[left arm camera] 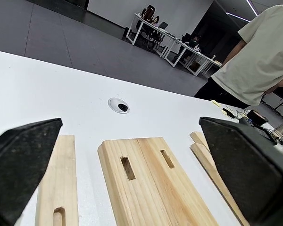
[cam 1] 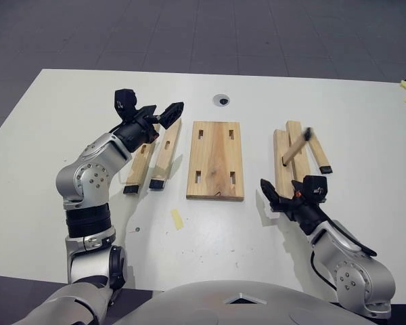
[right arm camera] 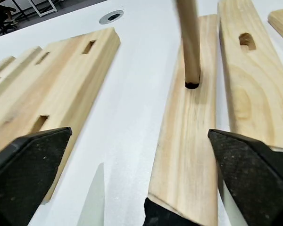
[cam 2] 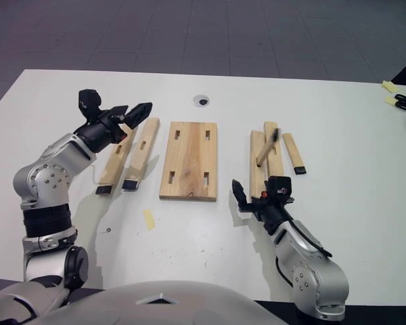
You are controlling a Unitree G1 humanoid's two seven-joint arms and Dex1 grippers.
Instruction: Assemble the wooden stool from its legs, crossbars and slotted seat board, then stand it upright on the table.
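The slotted seat board (cam 1: 216,160) lies flat mid-table. The left gripper (cam 1: 164,112) hangs with fingers spread above the left legs (cam 1: 166,152). The right gripper (cam 1: 282,196), also wide apart, sits at a right leg (cam 1: 282,169)'s near end.

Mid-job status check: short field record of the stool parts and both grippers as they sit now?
Seat board: flat between the leg pairs, four slots empty.
Left legs: two, side by side, left of board.
Right legs: two, side by side, right of board.
Crossbar: tilted, lower end plugged into a right leg.
Short piece: flat, right of those legs.
Left gripper: open, above left legs.
Right gripper: open, at right legs' near ends.
Assembly: started.
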